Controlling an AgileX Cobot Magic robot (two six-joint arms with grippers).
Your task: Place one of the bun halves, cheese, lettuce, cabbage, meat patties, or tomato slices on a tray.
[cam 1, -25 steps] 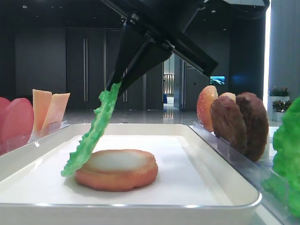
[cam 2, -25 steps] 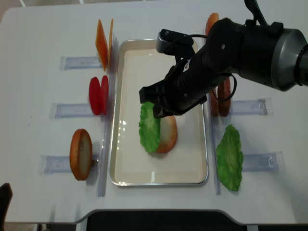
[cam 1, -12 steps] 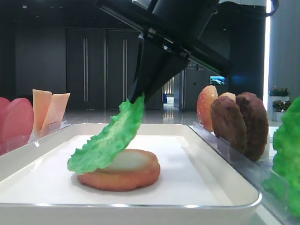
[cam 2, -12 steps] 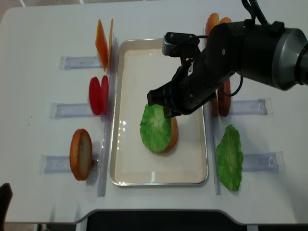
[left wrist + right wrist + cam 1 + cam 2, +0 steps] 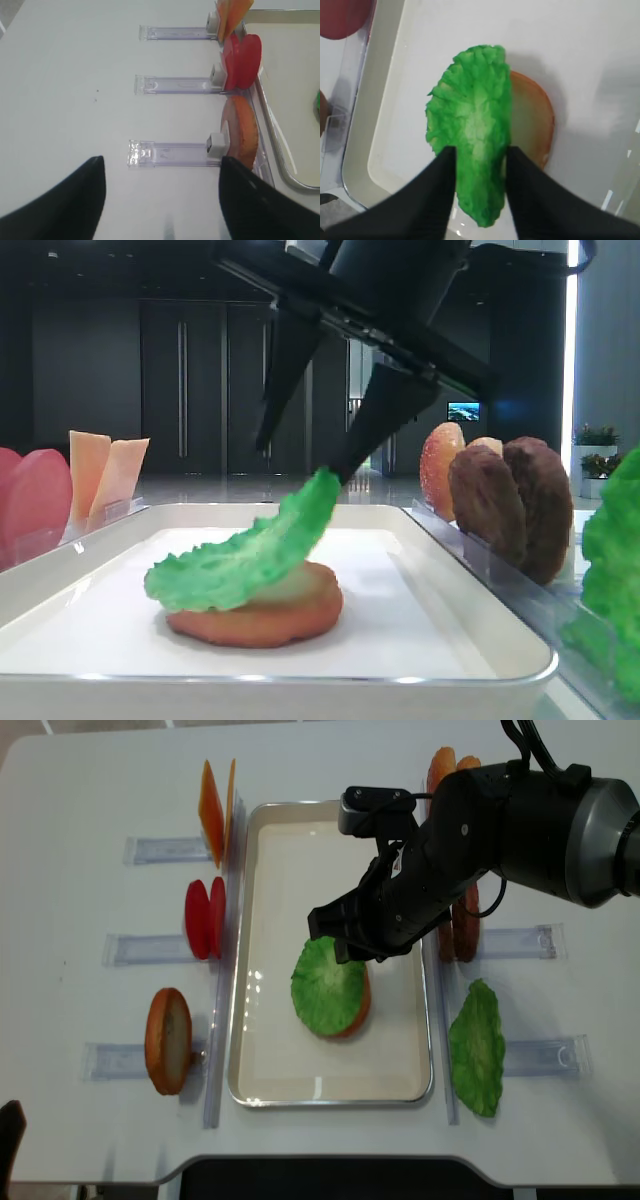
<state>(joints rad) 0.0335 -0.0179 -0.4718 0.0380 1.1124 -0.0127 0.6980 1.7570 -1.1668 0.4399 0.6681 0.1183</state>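
Exterior high view, tray: white tray (image 5: 480, 610) fills the foreground, a bun half (image 5: 262, 608) lying flat at its middle.
Exterior high view, lettuce: green leaf (image 5: 245, 558) droops over the bun, its right tip raised against one dark finger (image 5: 385, 420).
Exterior high view, right gripper: right gripper (image 5: 308, 455) hangs above, jaws parted, the other finger clear of the leaf.
Exterior high view, sides: meat patties (image 5: 510, 502) stand upright on the right; cheese slices (image 5: 105, 472) and tomato slices (image 5: 35, 500) on the left.
Right wrist view, leaf: lettuce lies between the two spread fingers (image 5: 427, 200), covering the left part of the bun; whether it touches them I cannot tell.
Left wrist view, left gripper: left gripper (image 5: 162, 202) hovers over bare table (image 5: 65, 90), released, holding nothing; another bun half (image 5: 244, 131) stands in a clear holder (image 5: 172, 152) just beside the tray edge.
Overhead view, layout: leaf sits on the bun mid-tray under the black arm (image 5: 500, 820); a second lettuce leaf (image 5: 477, 1048) lies right of the tray.
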